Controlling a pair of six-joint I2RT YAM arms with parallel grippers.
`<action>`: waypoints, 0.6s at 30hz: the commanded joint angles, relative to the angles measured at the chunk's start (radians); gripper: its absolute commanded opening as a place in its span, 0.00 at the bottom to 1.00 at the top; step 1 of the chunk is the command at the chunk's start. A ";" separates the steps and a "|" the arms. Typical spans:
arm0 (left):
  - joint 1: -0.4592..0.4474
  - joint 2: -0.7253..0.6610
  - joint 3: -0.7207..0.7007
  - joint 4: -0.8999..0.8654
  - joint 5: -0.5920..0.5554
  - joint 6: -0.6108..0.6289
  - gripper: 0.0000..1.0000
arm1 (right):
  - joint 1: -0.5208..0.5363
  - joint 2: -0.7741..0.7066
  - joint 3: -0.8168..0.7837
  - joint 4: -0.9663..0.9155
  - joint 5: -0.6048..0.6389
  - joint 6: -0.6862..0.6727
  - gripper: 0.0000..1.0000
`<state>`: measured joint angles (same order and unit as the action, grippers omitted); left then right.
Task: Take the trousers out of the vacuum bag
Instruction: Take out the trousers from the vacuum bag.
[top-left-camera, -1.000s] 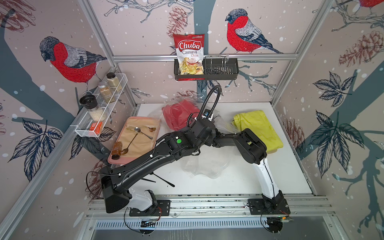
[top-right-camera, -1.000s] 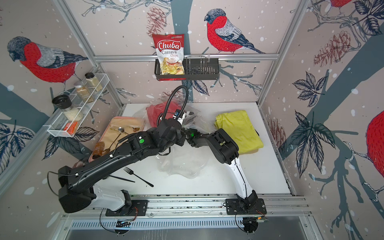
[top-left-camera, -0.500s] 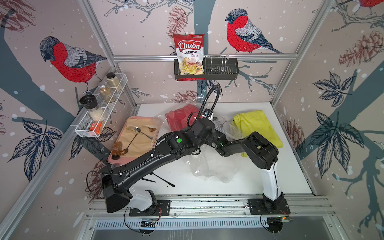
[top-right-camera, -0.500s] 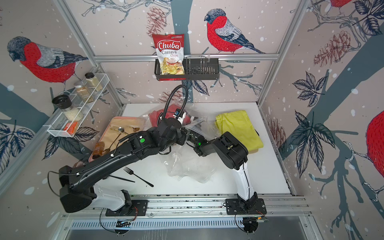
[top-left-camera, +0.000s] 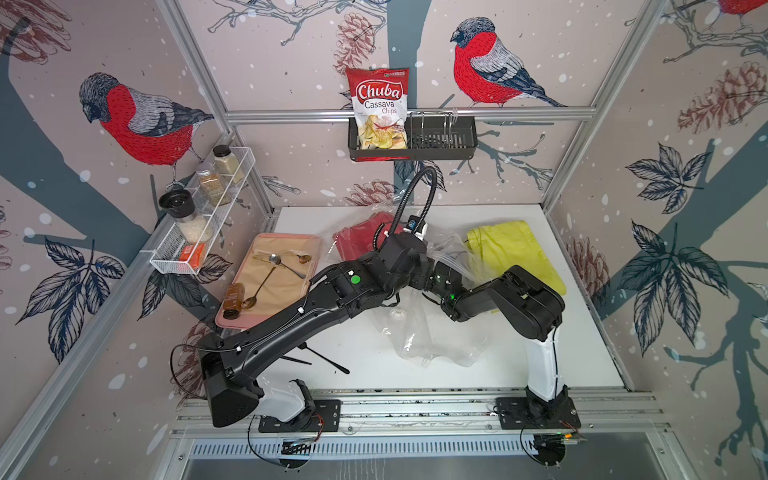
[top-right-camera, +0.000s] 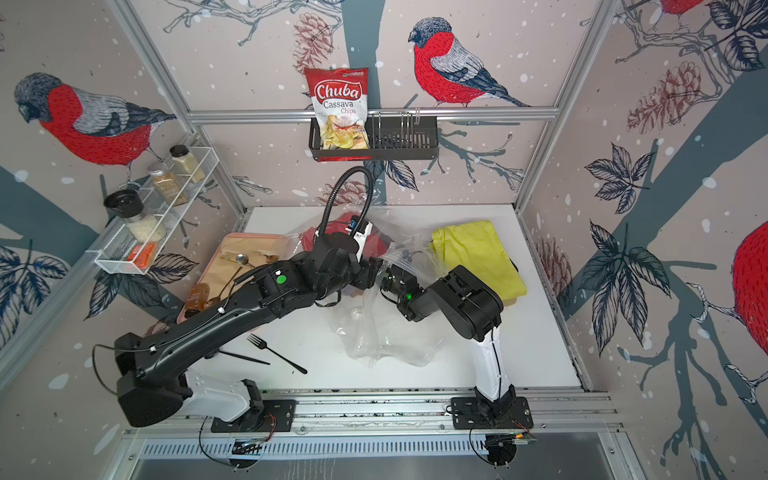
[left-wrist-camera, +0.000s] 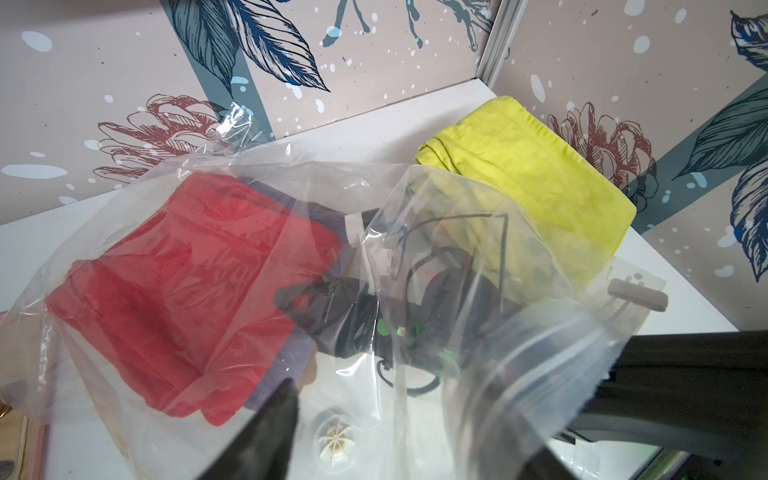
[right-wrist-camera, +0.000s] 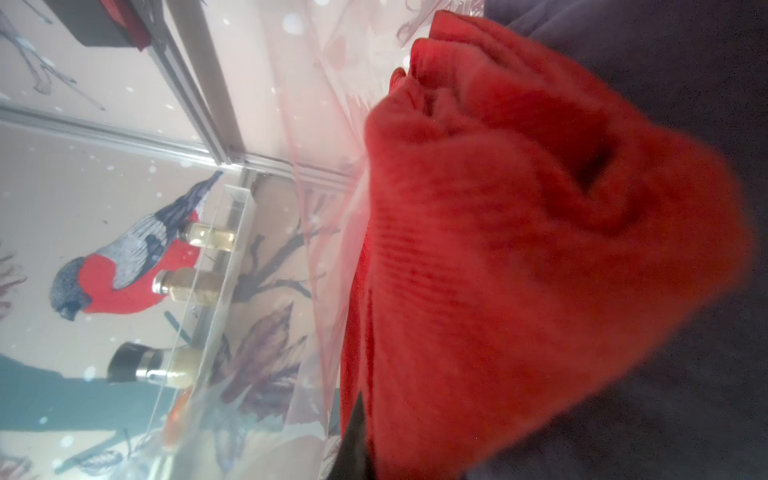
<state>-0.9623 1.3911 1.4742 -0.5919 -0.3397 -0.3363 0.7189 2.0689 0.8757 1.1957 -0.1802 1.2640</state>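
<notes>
The left gripper (left-wrist-camera: 407, 424) showed only a dark, blurred finger (left-wrist-camera: 272, 428), cut off by the picture's edge. The right gripper (left-wrist-camera: 299, 301), closed inside the bag (left-wrist-camera: 415, 195), pinched the red trousers. The red trousers (left-wrist-camera: 187, 270) covered most of the purple pair (left-wrist-camera: 286, 370). The zip strip (left-wrist-camera: 548, 374) was a blur.

Red trousers (left-wrist-camera: 174, 266) lie folded inside the crumpled clear vacuum bag (top-left-camera: 432, 336); yellow-green trousers (top-left-camera: 515, 253) lie outside.

Glossy clear plastic vac bag (top-left-camera: 432, 336), matt ribbed cloth trousers (right-wrist-camera: 519, 270)
</notes>
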 joint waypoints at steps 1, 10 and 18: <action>0.035 -0.023 0.017 -0.003 -0.037 -0.020 0.97 | -0.004 -0.014 0.002 0.048 -0.042 -0.004 0.00; 0.381 -0.160 -0.114 0.039 0.135 -0.097 0.97 | -0.003 -0.011 0.004 0.095 -0.087 0.004 0.00; 0.412 -0.244 -0.223 0.138 0.316 -0.035 0.98 | -0.004 -0.008 0.025 0.044 -0.091 -0.012 0.00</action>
<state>-0.5529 1.1698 1.2568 -0.5499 -0.1490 -0.4179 0.7139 2.0560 0.8936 1.1931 -0.2348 1.2583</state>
